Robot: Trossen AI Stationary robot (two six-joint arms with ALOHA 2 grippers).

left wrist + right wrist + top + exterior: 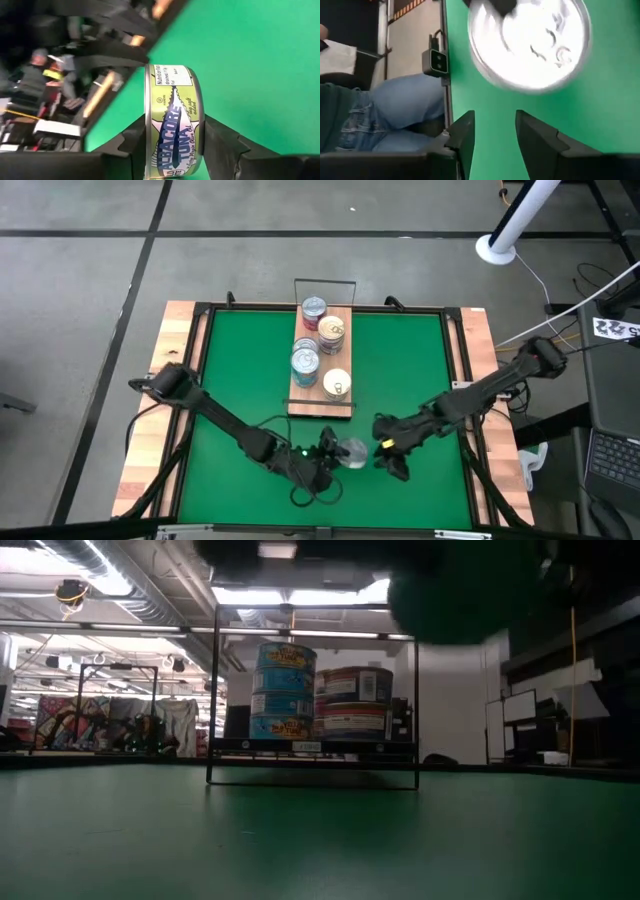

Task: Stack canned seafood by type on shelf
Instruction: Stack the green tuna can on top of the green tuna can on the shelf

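Shelf was already loaded with several stacked tins. One tuna tin was clamped between the left gripper fingers above the near mat; placement judged outstanding. Right gripper fingers were apart, empty, just beside it.

- The tuna tin wears a glossy printed paper-like label in yellow-green; its silver lid looks like bright, smooth metal.
- The green mat looks matt and smooth.
- The shelf is light wood-grain with thin dark wire rails.
- The table edge shows pale bare wood.
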